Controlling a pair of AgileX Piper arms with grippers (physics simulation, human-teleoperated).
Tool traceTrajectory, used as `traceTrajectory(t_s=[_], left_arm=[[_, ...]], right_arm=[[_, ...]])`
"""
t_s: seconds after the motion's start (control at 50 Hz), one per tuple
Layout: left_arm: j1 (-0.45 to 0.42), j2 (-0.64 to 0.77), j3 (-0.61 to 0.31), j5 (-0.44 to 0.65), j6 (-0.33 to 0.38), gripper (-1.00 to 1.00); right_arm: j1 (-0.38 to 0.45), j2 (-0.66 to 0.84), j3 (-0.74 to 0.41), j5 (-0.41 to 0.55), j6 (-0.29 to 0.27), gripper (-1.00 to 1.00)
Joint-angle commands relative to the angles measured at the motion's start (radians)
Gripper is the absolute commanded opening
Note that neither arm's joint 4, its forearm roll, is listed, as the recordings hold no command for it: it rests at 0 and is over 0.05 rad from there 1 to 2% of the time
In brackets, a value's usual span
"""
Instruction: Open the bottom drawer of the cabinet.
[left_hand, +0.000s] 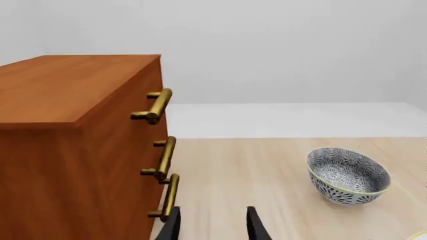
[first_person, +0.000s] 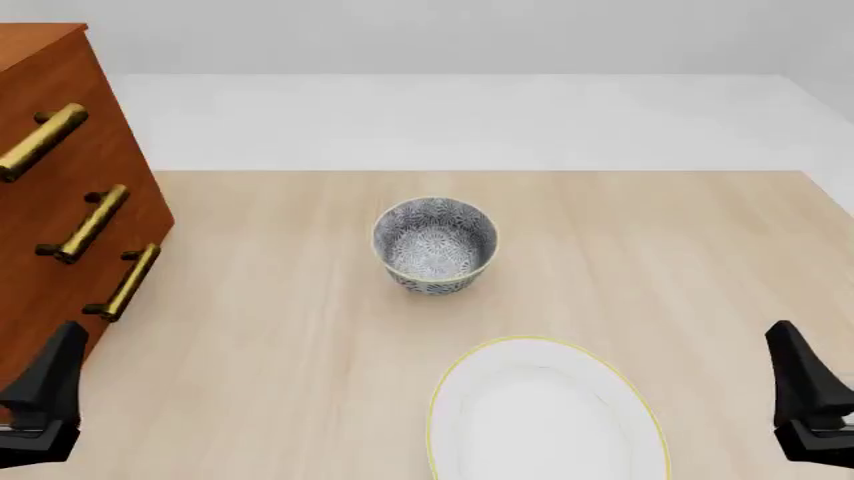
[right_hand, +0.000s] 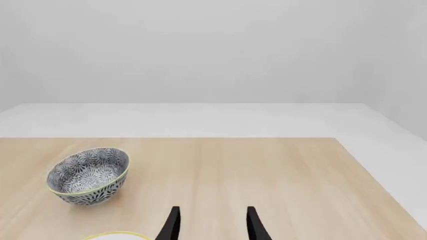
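Upright, the bottom drawer handle faces right; both jaws apart, empty.

Patterned bowl, white plate, table

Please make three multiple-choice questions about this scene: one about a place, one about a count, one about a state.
1. Where does the cabinet stand in the front view?
A. left edge
B. right edge
C. centre

2. How many brass handles does it show?
A. two
B. three
C. four

3. How is the bottom drawer?
A. pulled out
B. removed
C. closed

Answers: 1 A, it stands left of the bowl and the plate. 2 B, three bars on its front. 3 C, its front lies flush; the left gripper holds nothing.
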Motion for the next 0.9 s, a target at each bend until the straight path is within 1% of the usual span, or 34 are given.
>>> traceTrajectory(t_s=[0.02,0.06,0.2,0.26,0.3,0.34,0.4,0.42,0.44,0.5,0.52,0.54,0.58,0.6,0.64,0.66,0.7,0.74,0.78,0.8,0.82,0.84,0.86,0.9], left_arm=[[-0.02,0.0,-0.009,0.003,0.03,1.0],[-0.034,0.0,-0.01,0.002,0.06,1.0],[-0.072,0.0,-0.033,0.014,0.11,1.0],[-0.076,0.0,-0.034,0.017,0.167,1.0],[-0.092,0.0,-0.023,-0.001,0.233,1.0],[-0.104,0.0,-0.013,-0.021,0.279,1.0],[-0.106,0.0,-0.018,-0.009,0.257,1.0],[-0.116,0.0,-0.015,-0.011,0.264,1.0],[-0.124,0.0,-0.008,-0.018,0.293,1.0],[-0.118,0.0,0.001,-0.017,0.346,1.0],[-0.122,0.001,0.0,-0.009,0.334,1.0],[-0.123,0.026,0.001,-0.01,0.339,1.0],[-0.144,0.035,0.002,-0.02,0.378,1.0],[-0.143,0.043,0.001,-0.027,0.42,1.0],[-0.14,0.09,0.002,-0.061,0.455,1.0],[-0.124,0.124,0.002,-0.09,0.479,1.0],[-0.138,0.209,0.002,-0.157,0.495,1.0],[-0.129,0.223,0.002,-0.179,0.514,1.0],[-0.134,0.301,0.002,-0.242,0.529,1.0],[-0.134,0.313,0.002,-0.254,0.535,1.0],[-0.128,0.326,0.002,-0.268,0.551,1.0],[-0.131,0.401,0.002,-0.324,0.576,1.0],[-0.136,0.436,0.002,-0.356,0.59,1.0],[-0.133,0.457,0.002,-0.383,0.611,1.0]], right_arm=[[0.0,0.005,-0.003,-0.001,0.0,1.0],[0.0,0.006,-0.002,-0.003,0.002,1.0],[0.001,0.006,-0.003,-0.002,0.002,1.0],[0.001,0.006,-0.002,-0.003,0.001,1.0],[0.001,0.004,-0.004,0.001,0.002,1.0],[0.001,0.005,-0.004,0.0,0.001,1.0],[0.001,0.004,-0.004,0.0,0.001,1.0],[0.001,0.004,-0.003,0.001,0.002,1.0],[0.001,0.004,-0.004,0.001,0.002,1.0],[0.001,0.003,-0.004,0.002,0.002,1.0],[0.001,0.004,-0.004,0.001,0.002,1.0],[0.001,0.004,-0.003,0.001,0.002,1.0],[0.001,0.003,-0.004,0.002,0.002,1.0],[0.001,0.003,-0.005,0.003,0.002,1.0],[0.001,0.005,-0.003,-0.001,0.002,1.0],[0.001,0.005,-0.003,-0.001,0.002,1.0],[0.001,0.004,-0.005,0.002,0.002,1.0],[0.002,0.005,-0.004,0.0,0.002,1.0],[0.002,0.005,-0.004,0.001,0.002,1.0],[0.002,0.004,-0.005,0.001,0.002,1.0],[0.002,0.004,-0.005,0.002,0.002,1.0],[0.002,0.006,-0.003,-0.001,0.002,1.0],[0.002,0.006,-0.003,-0.002,0.002,1.0],[0.002,0.005,-0.004,0.0,0.002,1.0]])
